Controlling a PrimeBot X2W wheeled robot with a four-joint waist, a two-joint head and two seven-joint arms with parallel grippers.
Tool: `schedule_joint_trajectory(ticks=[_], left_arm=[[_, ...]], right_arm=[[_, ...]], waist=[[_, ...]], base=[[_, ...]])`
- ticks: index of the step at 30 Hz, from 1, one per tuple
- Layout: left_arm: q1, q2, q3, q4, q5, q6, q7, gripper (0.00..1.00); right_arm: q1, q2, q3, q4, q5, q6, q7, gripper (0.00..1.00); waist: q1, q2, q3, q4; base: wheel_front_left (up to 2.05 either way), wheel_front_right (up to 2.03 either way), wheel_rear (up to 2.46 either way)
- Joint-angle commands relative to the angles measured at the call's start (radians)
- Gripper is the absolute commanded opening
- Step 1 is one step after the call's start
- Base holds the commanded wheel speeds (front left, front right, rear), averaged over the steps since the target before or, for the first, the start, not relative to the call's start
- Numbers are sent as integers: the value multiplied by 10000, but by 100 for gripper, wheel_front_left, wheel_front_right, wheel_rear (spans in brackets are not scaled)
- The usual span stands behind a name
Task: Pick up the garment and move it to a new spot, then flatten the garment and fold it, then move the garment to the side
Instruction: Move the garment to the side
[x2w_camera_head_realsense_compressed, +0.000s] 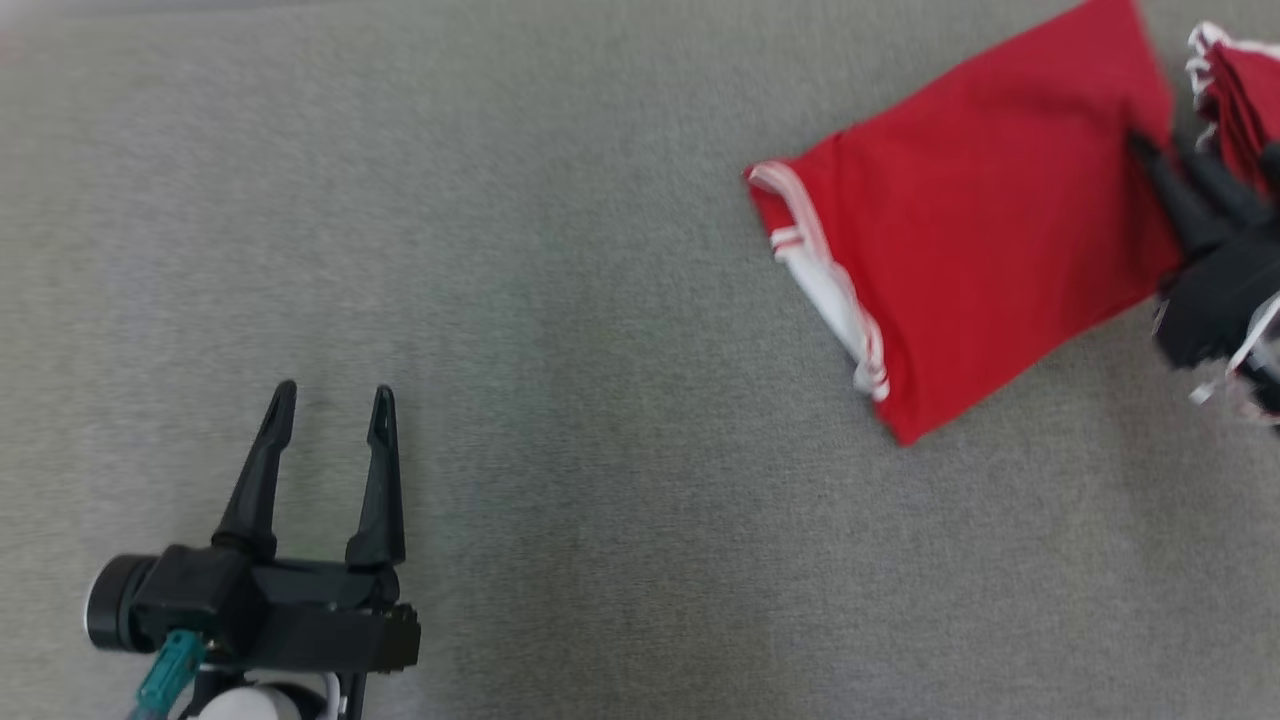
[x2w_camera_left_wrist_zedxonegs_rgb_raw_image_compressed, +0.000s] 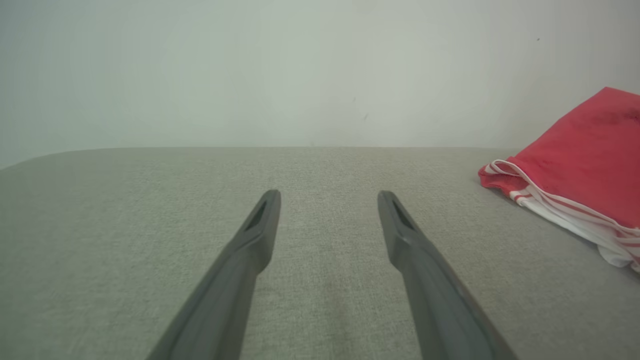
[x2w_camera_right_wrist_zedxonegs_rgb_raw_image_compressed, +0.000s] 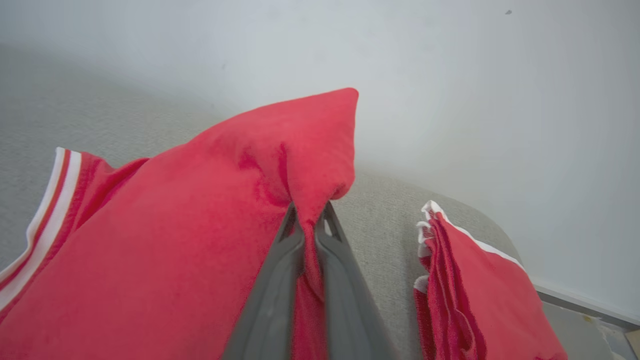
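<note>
Closest in, the left gripper (x2w_camera_head_realsense_compressed: 334, 392) hangs low over the grey fabric surface (x2w_camera_head_realsense_compressed: 620, 450), jaws spread wide with nothing between them. Further back and off to the right, the red garment (x2w_camera_head_realsense_compressed: 980, 230) lies folded into a rough rectangle, sitting at an angle, with white-and-red striped trim (x2w_camera_head_realsense_compressed: 830, 280) along its near left end. The right gripper (x2w_camera_head_realsense_compressed: 1162, 150) is at the garment's right edge, jaws pinched tight on a fold of the red cloth, which bunches up between them in the right wrist view. Just beyond, a pile of red cloth (x2w_camera_head_realsense_compressed: 1232, 85) with white edging sits beside the garment, a strip of surface between them. Pale wall (x2w_camera_left_wrist_zedxonegs_rgb_raw_image_compressed: 320, 65) behind it all.
</note>
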Motion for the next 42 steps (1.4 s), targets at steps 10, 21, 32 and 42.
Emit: schedule_joint_trajectory(ticks=[10,21,32,42], left_arm=[[-989,36,-366,-302,284,-221,0,100],[-1089,180,-461,-665,525,-268,2,100],[-1262,269,-525,-595,642,-273,6,100],[-848,243,-299,-455,433,-89,7,100]], right_arm=[[-1268,-2358,-247,-1051,971,-34,673,0],[-2325,-3916,-190,-527,1706,-34,1409,0],[-3187,-3616,210,2110,831,-34,444,100],[-3625,-2413,-8,3311,625,-34,-1060,100]], waist=[[-2,-3,2007,-1354],[-2,-3,2545,-1514],[-2,-3,2848,-1222],[-2,-3,2019,-1133]], base=[[0,0,0],[0,0,0],[0,0,0],[0,0,0]])
